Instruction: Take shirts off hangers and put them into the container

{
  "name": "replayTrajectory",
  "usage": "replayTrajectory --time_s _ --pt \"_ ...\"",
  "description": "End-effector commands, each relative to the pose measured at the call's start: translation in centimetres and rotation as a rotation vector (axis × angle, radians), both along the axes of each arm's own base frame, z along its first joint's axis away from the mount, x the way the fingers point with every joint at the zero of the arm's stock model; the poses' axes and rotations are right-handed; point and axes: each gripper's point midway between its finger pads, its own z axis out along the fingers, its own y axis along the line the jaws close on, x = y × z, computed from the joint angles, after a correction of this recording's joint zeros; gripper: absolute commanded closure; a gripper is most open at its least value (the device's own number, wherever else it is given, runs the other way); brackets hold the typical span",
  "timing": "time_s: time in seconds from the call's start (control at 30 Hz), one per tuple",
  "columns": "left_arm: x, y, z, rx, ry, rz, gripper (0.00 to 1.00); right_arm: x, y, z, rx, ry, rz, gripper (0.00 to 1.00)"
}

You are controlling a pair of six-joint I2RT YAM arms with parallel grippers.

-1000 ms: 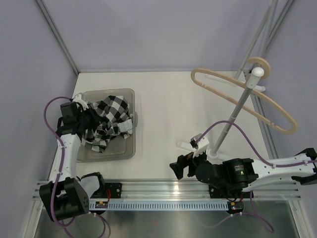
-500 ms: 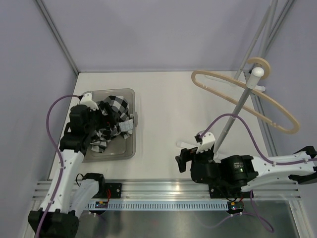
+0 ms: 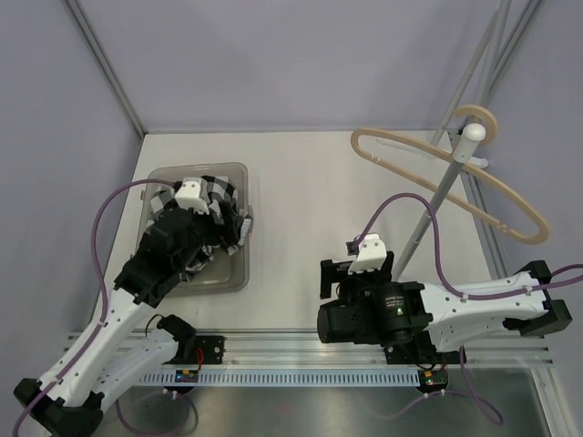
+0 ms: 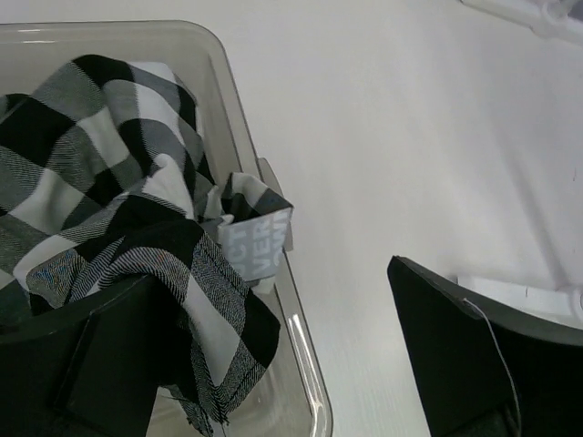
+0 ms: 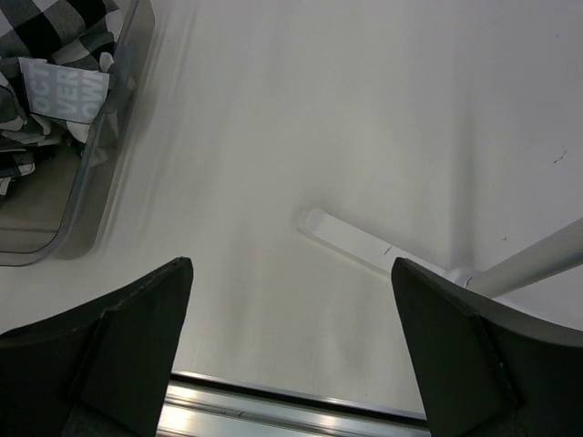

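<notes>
The black-and-white check shirt (image 4: 109, 196) lies crumpled in the clear grey container (image 4: 239, 123). A fold with a grey printed label (image 4: 260, 244) hangs over the container's right rim. My left gripper (image 4: 273, 364) is open above that rim, with nothing between its jaws; its left finger (image 4: 82, 364) is close beside the cloth. From above, my left arm hides most of the shirt (image 3: 230, 193). The beige hanger (image 3: 358, 144) hangs bare on the stand pole (image 3: 437, 200). My right gripper (image 5: 291, 355) is open over bare table, right of the container (image 5: 109, 155).
The stand's white foot (image 5: 364, 241) and pole (image 5: 537, 259) rise just ahead and right of my right gripper. A metal rail (image 3: 301, 350) runs along the near table edge. Purple walls close the back and left.
My left gripper has opened and let go of the shirt, which stays in the container. The left arm has swung right over the tub. The right arm has risen a little.
</notes>
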Motion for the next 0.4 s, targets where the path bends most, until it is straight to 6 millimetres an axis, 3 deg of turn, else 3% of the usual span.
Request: replayTrajectory --time_s 0.0,0.17,0.37 --pt "0.3 -0.4 3.4 0.026 -0.112 0.046 0.01 1.0 -2.1 2.9 -0.021 -0.116 -0.018 0.00" --pt "-0.8 -4.9 3.9 0.049 -0.125 -0.070 0.01 0.9 -2.0 3.3 0.024 -0.120 0.052 0.00" --pt "-0.9 -7.3 3.2 0.060 -0.127 -0.122 0.01 0.9 -2.5 3.4 0.061 -0.123 0.070 0.00"
